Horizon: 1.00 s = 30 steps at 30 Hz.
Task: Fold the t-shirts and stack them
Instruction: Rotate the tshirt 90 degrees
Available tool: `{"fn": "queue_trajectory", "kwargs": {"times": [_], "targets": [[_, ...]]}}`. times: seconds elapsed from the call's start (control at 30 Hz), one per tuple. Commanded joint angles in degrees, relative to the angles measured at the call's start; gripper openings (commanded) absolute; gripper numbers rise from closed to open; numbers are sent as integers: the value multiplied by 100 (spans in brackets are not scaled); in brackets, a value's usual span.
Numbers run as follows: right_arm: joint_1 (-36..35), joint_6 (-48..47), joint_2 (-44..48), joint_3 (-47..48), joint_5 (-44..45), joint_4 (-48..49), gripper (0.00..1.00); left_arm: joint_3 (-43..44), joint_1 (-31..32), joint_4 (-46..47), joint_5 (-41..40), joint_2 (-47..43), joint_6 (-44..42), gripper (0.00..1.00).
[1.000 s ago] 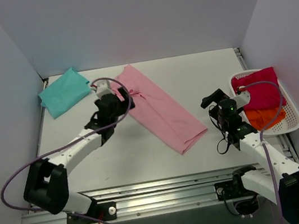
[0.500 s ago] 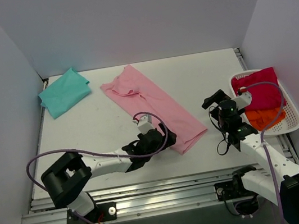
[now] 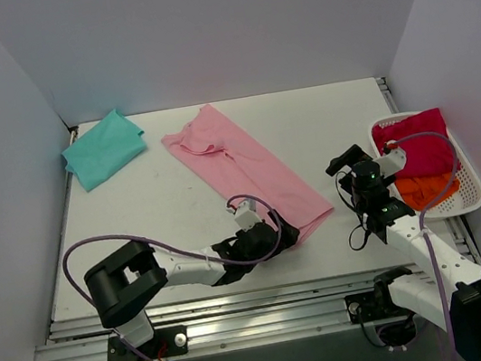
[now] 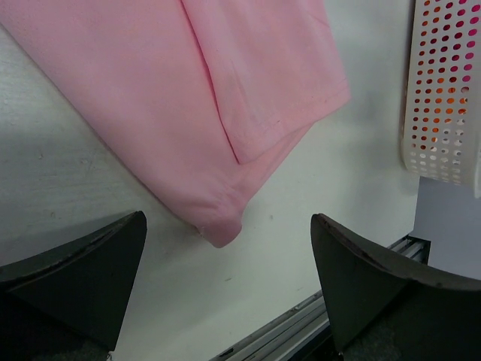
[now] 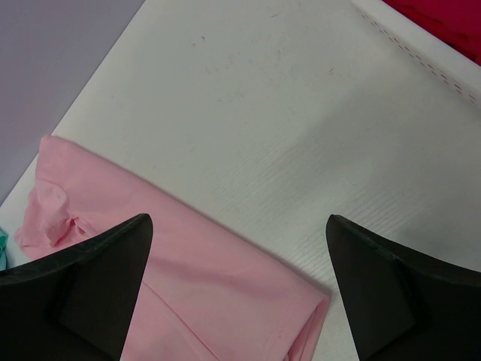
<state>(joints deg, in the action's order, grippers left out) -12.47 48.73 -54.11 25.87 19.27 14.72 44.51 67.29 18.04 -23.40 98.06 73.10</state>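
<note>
The pale pink t-shirt [image 3: 248,172] lies folded into a long strip, running diagonally from back centre to front right. My left gripper [image 3: 289,235] is open and empty, low over the table at the strip's near corner [image 4: 222,226], which sits between its fingers. My right gripper [image 3: 337,165] is open and empty, hovering just right of the strip's near end [image 5: 188,286]. The teal t-shirt [image 3: 104,148] lies folded at the back left corner, far from both grippers.
A white perforated basket [image 3: 463,200] holding red and orange cloth stands at the right edge, close to my right arm; it also shows in the left wrist view [image 4: 443,90]. The table's metal front rail [image 4: 301,320] is just beyond the left gripper.
My left arm has swung from the pink shirt's far end down to its near corner, leaving the far end lying flat. The right arm has barely moved.
</note>
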Motion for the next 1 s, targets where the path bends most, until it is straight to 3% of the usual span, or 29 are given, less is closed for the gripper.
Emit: {"fn": "queue_trajectory", "kwargs": {"times": [0.0, 0.03, 0.33, 0.43, 0.47, 0.57, 0.6, 0.63, 0.83, 0.97], "targets": [[-1, -74, 67, 59, 209, 4, 96, 172, -31, 437, -86, 265, 134, 100], [-1, -74, 67, 59, 218, -4, 96, 276, -31, 420, -69, 327, 117, 93], [16, -74, 137, 32, 227, -31, 96, 479, -84, 498, 186, 820, 125, 74], [25, -74, 155, 32, 235, -48, 96, 453, -102, 586, 230, 846, 117, 55], [25, -74, 164, 32, 227, -48, 96, 444, -102, 604, 248, 846, 99, 41], [34, -74, 181, 32, 227, -57, 96, 453, -102, 630, 274, 846, 55, 25], [34, -74, 181, 32, 227, -57, 96, 471, -119, 630, 283, 864, 38, 11], [34, -65, 190, 32, 227, -66, 96, 462, -128, 630, 292, 873, 46, 5], [43, -83, 234, -3, 244, -75, 96, 77, -347, 683, 275, 706, -24, 2], [-1, -48, 216, -73, 17, 83, 95, -898, -593, 289, -260, -493, -41, 2]]}}
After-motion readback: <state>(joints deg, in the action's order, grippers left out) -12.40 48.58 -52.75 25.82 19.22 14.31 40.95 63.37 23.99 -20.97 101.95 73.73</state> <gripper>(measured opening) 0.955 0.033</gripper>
